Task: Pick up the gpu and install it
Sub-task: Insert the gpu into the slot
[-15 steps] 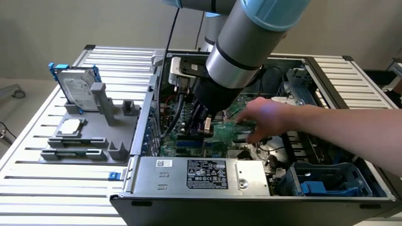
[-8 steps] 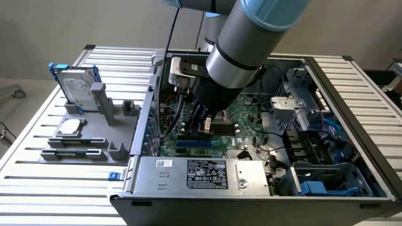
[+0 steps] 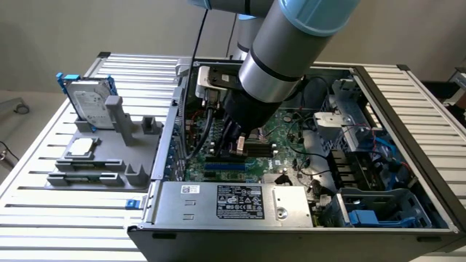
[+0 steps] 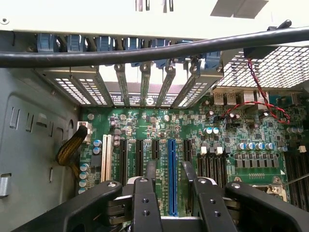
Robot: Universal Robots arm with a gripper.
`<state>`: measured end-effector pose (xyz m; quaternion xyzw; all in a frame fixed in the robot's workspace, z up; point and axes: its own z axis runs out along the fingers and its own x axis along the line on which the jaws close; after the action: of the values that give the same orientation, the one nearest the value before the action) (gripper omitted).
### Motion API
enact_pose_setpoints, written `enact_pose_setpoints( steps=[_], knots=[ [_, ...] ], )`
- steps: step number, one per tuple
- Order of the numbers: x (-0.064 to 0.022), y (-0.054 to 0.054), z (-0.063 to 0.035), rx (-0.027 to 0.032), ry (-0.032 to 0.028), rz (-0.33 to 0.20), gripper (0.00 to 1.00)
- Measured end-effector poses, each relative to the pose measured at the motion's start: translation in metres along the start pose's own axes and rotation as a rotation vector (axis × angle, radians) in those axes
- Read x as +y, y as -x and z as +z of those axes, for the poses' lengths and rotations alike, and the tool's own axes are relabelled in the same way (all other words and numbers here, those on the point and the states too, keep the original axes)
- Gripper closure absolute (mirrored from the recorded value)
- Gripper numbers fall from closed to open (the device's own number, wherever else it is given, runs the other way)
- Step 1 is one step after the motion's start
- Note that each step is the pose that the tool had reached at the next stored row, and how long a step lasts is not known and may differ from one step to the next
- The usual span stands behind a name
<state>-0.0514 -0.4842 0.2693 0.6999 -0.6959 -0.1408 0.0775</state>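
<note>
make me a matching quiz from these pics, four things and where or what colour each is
Things:
1. hard drive
2. long expansion slot
3. thick cable
4. power supply

Descriptions:
a. blue, on the green motherboard
b. silver box with a label on top, at the near edge of the case
c. standing upright in the grey holder, outside the case
d. black, running across in front of the slot brackets

Pairs: 1-c, 2-a, 3-d, 4-b

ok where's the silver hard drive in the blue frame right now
The silver hard drive stands upright at the far end of the grey plastic holder, on the exterior view's left, outside the open black computer case.
</note>
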Motion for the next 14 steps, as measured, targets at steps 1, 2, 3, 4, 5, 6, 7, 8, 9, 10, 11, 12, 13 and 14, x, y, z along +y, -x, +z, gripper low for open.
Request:
enact_pose_setpoints(
  steps=[1, 2, 3, 4, 5, 6, 7, 8, 9, 10, 11, 12, 13, 14],
  knots=[
    [0.0, 0.0, 0.0, 0.0001, 0.0, 0.0, 0.65],
    [0.0, 0.0, 0.0, 0.0001, 0.0, 0.0, 0.65],
    [0.0, 0.0, 0.0, 0.0, 0.0, 0.0, 0.65],
    [0.0, 0.0, 0.0, 0.0, 0.0, 0.0, 0.65],
    [0.0, 0.0, 0.0, 0.0, 0.0, 0.0, 0.65],
    [0.0, 0.0, 0.0, 0.0, 0.0, 0.0, 0.65],
    [0.0, 0.0, 0.0, 0.0, 0.0, 0.0, 0.65],
    [0.0, 0.0, 0.0, 0.0, 0.0, 0.0, 0.65],
    [0.0, 0.0, 0.0, 0.0, 0.0, 0.0, 0.65],
    [0.0, 0.0, 0.0, 0.0, 0.0, 0.0, 0.65],
    [0.0, 0.0, 0.0, 0.0, 0.0, 0.0, 0.65],
    [0.0, 0.0, 0.0, 0.0, 0.0, 0.0, 0.65],
    [0.0, 0.0, 0.0, 0.0, 0.0, 0.0, 0.65],
    [0.0, 0.0, 0.0, 0.0, 0.0, 0.0, 0.65]
  ],
)
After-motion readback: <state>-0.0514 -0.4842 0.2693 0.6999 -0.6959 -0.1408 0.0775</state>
